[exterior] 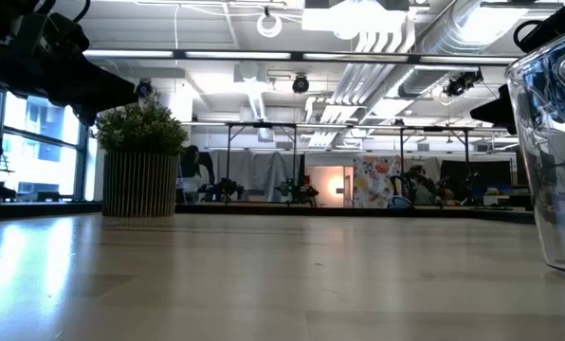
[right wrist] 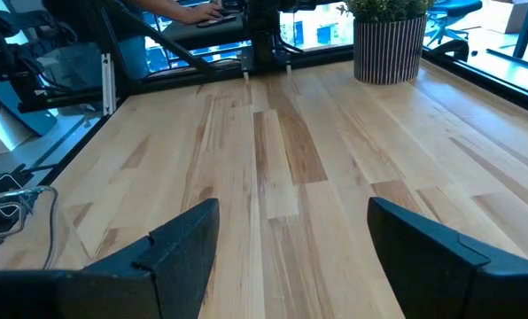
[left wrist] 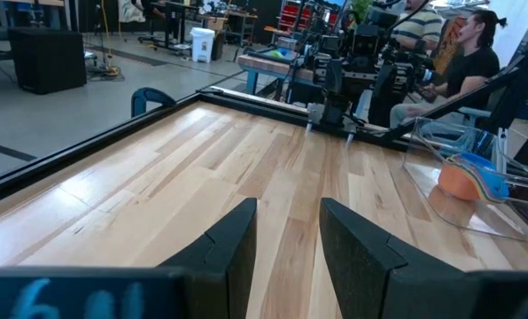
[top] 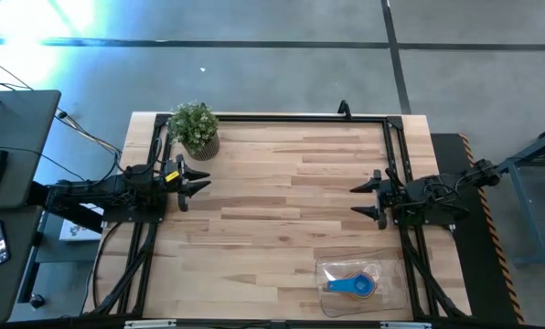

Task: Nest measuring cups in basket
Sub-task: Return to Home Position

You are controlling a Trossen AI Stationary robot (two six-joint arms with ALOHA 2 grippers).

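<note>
Evidently done: nested measuring cups [top: 353, 285] lie in the near-right basket [top: 393, 294], so left gripper [top: 197, 188] and right gripper [top: 355, 200] hang open, empty.

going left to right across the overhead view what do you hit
dark desk → left gripper → right gripper. Left out: the potted plant lines up with the left gripper, and the clear basket lines up with the right gripper.
</note>
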